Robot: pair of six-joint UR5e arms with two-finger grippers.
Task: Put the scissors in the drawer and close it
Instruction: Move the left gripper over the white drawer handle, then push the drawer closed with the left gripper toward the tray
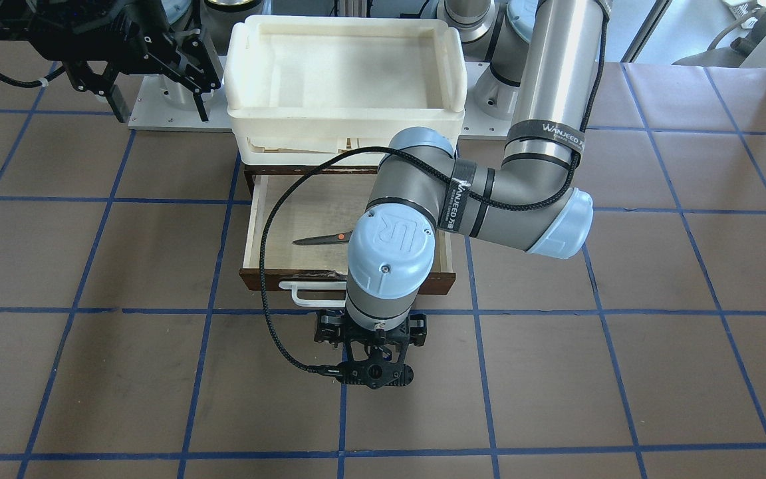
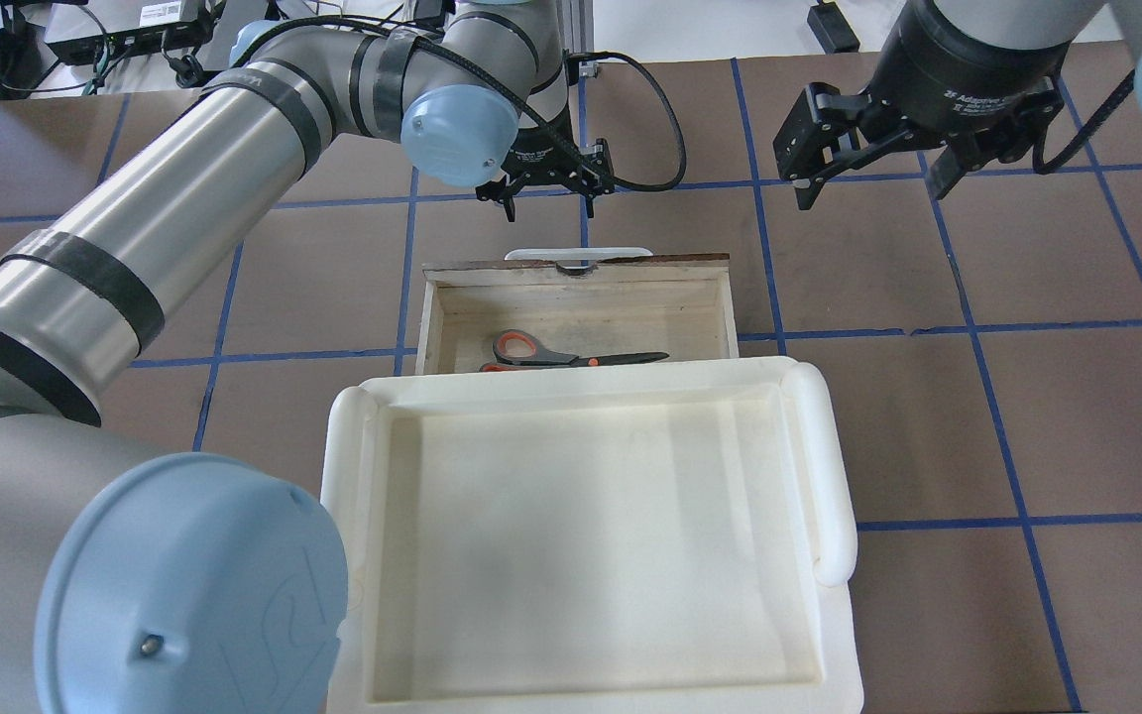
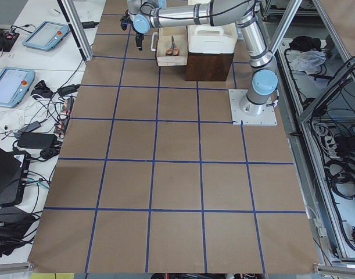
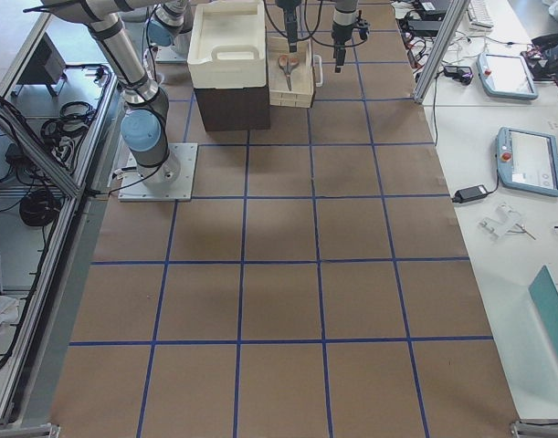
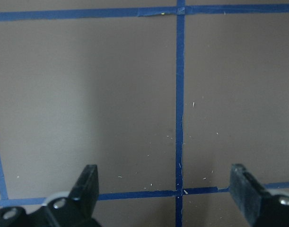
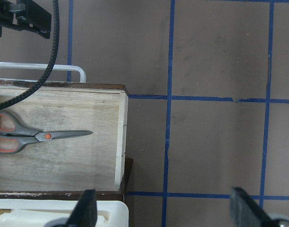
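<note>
The scissors (image 2: 571, 355) lie flat in the open drawer (image 2: 581, 276), orange-lined loops toward my left and blades toward my right. They also show in the front view (image 1: 322, 239) and the right wrist view (image 6: 35, 136). The drawer's white handle (image 2: 579, 254) faces away from me. My left gripper (image 2: 549, 201) is open and empty, hanging just beyond the handle above the bare table; the left wrist view (image 5: 165, 187) shows only tabletop between its fingers. My right gripper (image 2: 873, 183) is open and empty, held high beside the drawer on my right.
A large white plastic tray (image 2: 834, 476) sits on top of the dark cabinet, above the drawer's rear part. The left arm's wrist (image 1: 389, 246) hangs beyond the drawer. The brown table with blue tape lines (image 1: 556, 372) surrounds it.
</note>
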